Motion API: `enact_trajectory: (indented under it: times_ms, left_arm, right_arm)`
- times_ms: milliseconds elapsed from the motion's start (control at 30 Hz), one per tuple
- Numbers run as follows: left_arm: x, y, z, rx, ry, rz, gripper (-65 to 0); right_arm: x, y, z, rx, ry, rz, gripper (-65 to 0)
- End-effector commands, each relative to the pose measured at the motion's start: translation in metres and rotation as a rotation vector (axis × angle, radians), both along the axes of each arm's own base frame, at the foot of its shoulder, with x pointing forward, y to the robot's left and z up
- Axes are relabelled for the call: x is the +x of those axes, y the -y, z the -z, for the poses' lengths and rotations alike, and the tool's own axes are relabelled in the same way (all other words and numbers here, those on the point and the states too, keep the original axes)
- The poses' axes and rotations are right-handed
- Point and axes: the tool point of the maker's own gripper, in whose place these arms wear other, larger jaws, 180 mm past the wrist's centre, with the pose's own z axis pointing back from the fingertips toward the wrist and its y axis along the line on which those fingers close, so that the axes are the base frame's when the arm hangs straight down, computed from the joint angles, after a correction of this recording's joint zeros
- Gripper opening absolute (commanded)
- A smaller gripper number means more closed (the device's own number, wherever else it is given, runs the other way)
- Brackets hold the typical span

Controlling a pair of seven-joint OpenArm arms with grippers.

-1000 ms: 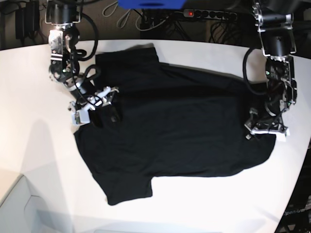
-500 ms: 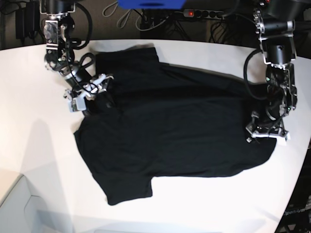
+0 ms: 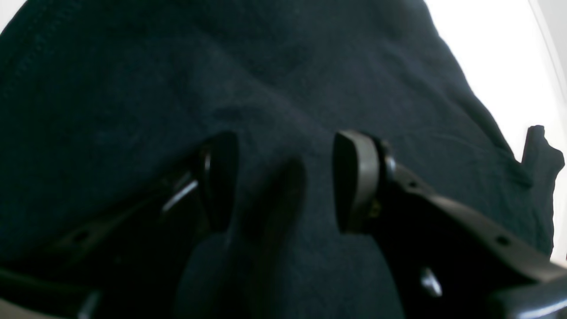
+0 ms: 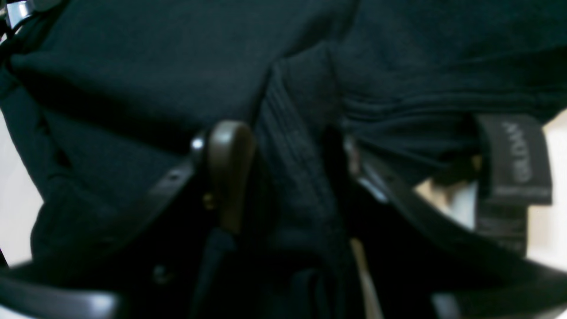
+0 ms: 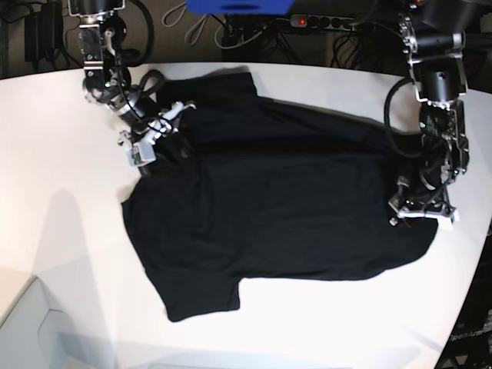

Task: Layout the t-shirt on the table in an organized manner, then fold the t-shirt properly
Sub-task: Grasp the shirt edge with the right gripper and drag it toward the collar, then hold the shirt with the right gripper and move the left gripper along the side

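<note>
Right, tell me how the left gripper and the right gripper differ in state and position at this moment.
The left gripper is open, its fingers spread with only flat cloth behind them; the right gripper is closing on the t-shirt, around a ribbed fold.
The left one sits at the shirt's end on the base view's right; the right one works the opposite end, near the collar.
A dark label hangs beside the right gripper; none shows by the left.
Both are over black cloth.

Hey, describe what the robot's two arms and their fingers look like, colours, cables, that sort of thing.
Both arms are black and silver metal with loops of black cable along them. The left gripper and right gripper have pale, whitish brackets near the tips. Up close, the fingers are smooth, rounded dark paddles on black struts dotted with screw holes.
</note>
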Motion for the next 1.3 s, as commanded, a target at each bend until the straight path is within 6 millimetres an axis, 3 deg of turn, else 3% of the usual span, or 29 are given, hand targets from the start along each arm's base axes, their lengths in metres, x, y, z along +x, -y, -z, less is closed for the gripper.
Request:
enact_trajectory:
  times_ms: [0, 133, 367, 733, 800, 967, 1033, 1267]
  left_arm:
    - [-0.001, -0.006, 0.0, 0.013, -0.026, -0.003, -31.1]
    - [-0.002, -0.008, 0.001, 0.017, -0.029, -0.006, -31.1]
    - [-0.002, -0.01, 0.0, 0.019, -0.028, -0.008, -31.1]
    - [0.003, -0.016, -0.005, 0.058, 0.036, -0.047, -31.1]
    - [0.003, -0.016, -0.006, 0.06, 0.039, -0.049, -31.1]
    - [0.004, -0.014, -0.005, 0.054, 0.039, -0.048, -31.1]
    - [0.004, -0.006, -0.002, 0.037, 0.039, -0.044, -31.1]
    - [0.006, 0.0, -0.004, 0.021, 0.047, -0.04, -31.1]
  right_arm:
    - [0.008, 0.002, -0.014, 0.019, 0.047, 0.007, -49.6]
    - [0.01, 0.006, -0.026, 0.012, 0.081, 0.015, -65.0]
    - [0.012, 0.044, -0.051, -0.012, 0.151, 0.128, -65.0]
    - [-0.04, 0.074, -0.029, -0.028, 0.051, 0.245, -64.7]
    - [-0.047, 0.087, -0.032, -0.016, 0.054, 0.329, -59.8]
    - [-0.06, 0.115, -0.037, 0.052, 0.066, 0.595, -36.9]
    - [-0.061, 0.138, -0.043, 0.026, 0.089, 0.653, -29.1]
    - [-0.066, 0.155, -0.053, 0.088, 0.123, 0.726, -27.4]
